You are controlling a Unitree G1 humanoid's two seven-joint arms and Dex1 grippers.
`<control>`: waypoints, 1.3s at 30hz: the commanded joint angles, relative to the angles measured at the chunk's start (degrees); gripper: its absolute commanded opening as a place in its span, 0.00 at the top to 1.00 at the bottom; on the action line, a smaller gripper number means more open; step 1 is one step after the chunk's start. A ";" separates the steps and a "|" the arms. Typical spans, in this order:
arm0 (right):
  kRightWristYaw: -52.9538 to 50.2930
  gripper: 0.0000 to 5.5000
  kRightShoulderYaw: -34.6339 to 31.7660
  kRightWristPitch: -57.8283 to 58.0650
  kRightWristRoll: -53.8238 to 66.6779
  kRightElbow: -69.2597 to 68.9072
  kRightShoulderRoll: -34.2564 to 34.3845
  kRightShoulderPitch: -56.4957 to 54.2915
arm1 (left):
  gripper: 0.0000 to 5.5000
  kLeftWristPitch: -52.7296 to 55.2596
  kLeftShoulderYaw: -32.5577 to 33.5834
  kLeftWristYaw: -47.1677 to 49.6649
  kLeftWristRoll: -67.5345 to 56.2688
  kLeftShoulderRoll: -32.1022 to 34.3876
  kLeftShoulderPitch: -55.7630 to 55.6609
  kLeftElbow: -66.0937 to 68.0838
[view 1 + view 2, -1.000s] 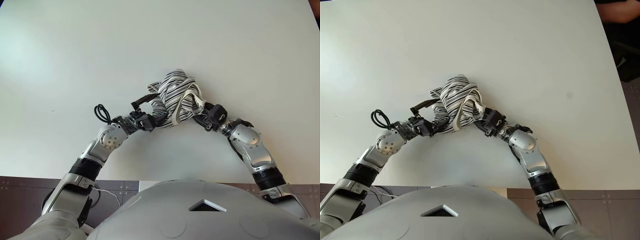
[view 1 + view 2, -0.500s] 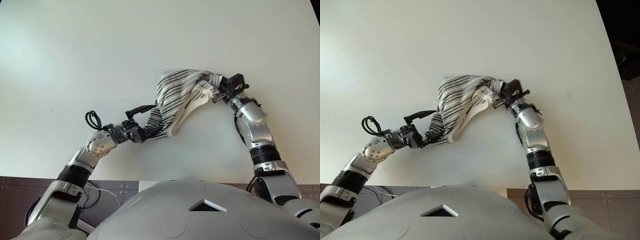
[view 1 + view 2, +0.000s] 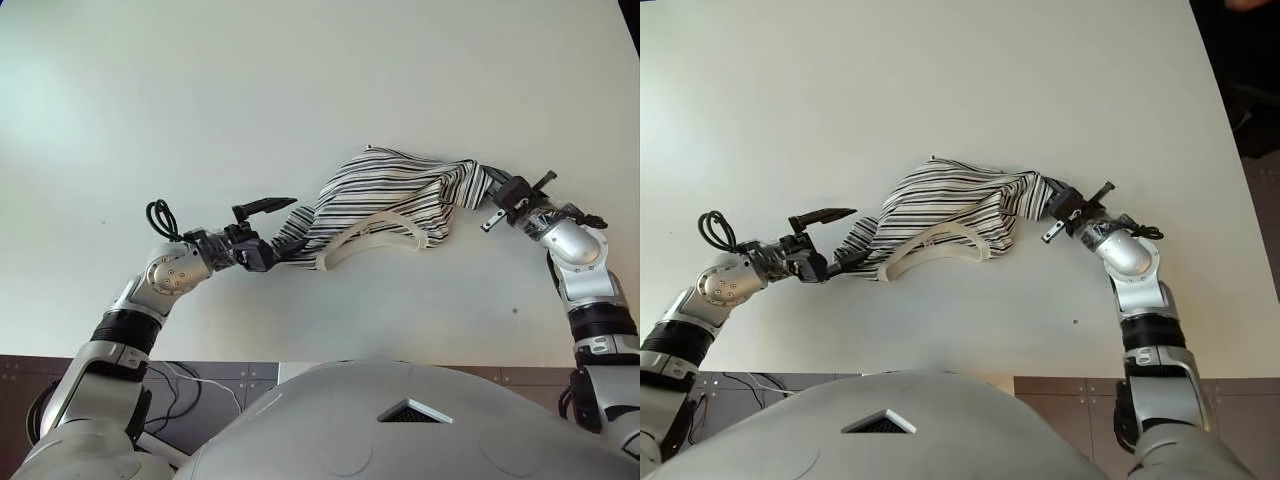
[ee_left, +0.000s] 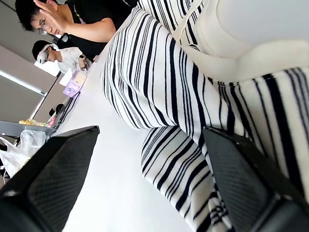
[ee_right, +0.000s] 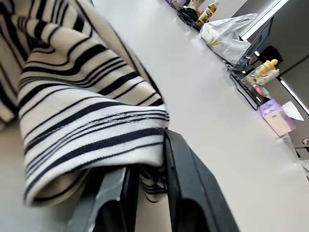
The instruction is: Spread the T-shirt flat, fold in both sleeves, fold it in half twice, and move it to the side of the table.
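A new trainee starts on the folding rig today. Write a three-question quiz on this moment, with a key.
1. True or false: the T-shirt lies spread flat on the table.
2. Which tool is clamped shut on the striped cloth? A) left tool B) right tool C) both
3. Fill in: the left tool stands wide ___.

Key: 1 false, the shirt is bunched and stretched between the two tools; 2 B; 3 open.
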 commanded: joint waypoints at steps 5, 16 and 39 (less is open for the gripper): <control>-13.46 0.62 3.04 3.73 -12.67 10.18 -2.04 -5.87 | 0.27 0.48 -1.19 -2.22 2.73 1.32 1.19 0.58; -10.45 0.39 -8.64 -2.39 -0.14 -5.34 -18.77 6.62 | 0.27 1.01 0.78 -0.93 2.34 2.11 1.88 0.07; -8.17 0.39 12.66 2.31 -12.10 7.29 -1.16 -7.64 | 0.27 2.15 5.40 2.32 4.21 1.77 -0.37 1.81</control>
